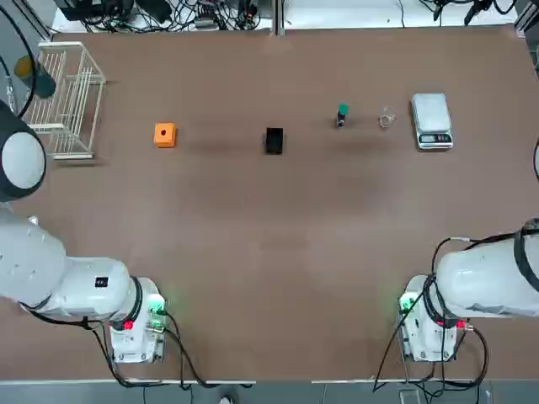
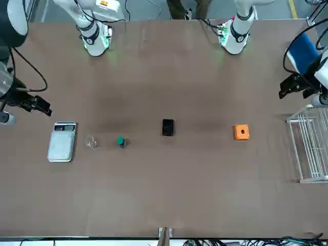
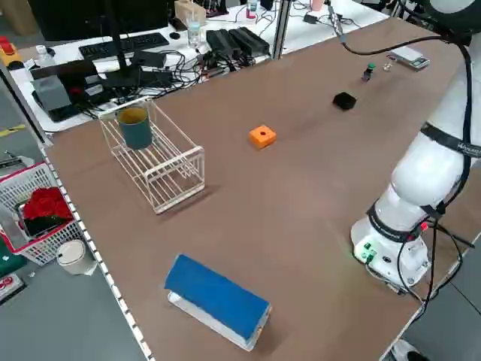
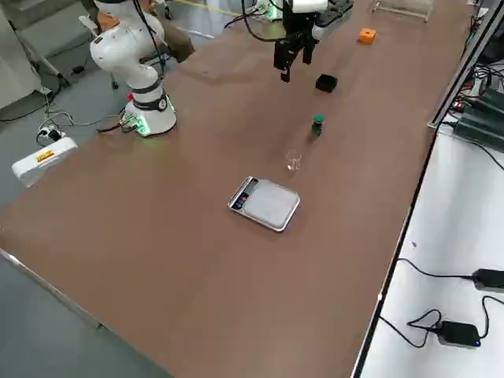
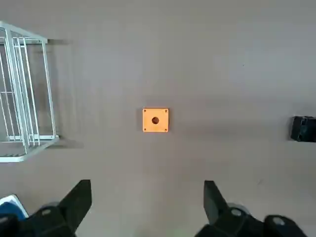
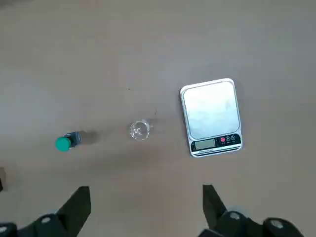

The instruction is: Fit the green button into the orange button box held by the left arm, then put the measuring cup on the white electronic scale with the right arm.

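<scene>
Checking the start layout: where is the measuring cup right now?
In the top view the measuring cup stands on the table on the robot's right side, between the green button and the white electronic scale, touching neither.

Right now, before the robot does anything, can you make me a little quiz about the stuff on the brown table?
1. True or false: the tiny green-capped button already sits inside the small orange cube box.
2. Which thing lies nearest the white rectangular scale? A) black rectangular block B) small clear plastic cup C) white wire rack
3. Fill in: the left gripper and the right gripper are both ____.

Key: 1 false, they stand far apart. 2 B. 3 open, each holding nothing.
</scene>
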### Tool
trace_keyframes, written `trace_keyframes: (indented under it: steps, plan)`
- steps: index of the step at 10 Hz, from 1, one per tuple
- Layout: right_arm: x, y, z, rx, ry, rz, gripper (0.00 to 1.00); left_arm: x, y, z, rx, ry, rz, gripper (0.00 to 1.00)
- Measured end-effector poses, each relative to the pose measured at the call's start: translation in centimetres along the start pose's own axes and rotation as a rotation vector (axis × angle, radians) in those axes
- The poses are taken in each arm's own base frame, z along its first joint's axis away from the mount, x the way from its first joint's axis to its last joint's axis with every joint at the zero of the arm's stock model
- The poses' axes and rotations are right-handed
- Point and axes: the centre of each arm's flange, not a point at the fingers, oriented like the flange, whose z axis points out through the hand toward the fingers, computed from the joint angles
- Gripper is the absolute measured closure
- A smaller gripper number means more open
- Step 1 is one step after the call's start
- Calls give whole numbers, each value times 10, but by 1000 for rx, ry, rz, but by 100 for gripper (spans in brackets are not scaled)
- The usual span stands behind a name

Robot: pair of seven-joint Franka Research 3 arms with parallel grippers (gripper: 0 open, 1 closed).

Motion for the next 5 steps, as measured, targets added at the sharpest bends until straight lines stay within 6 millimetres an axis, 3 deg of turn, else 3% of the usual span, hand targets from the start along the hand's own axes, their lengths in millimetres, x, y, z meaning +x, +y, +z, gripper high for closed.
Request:
trace_keyframes:
  steps: [5]
  plan:
    - [-1, 3, 1, -2, -11, 5, 0, 0, 6, 0, 0, 2, 12, 0]
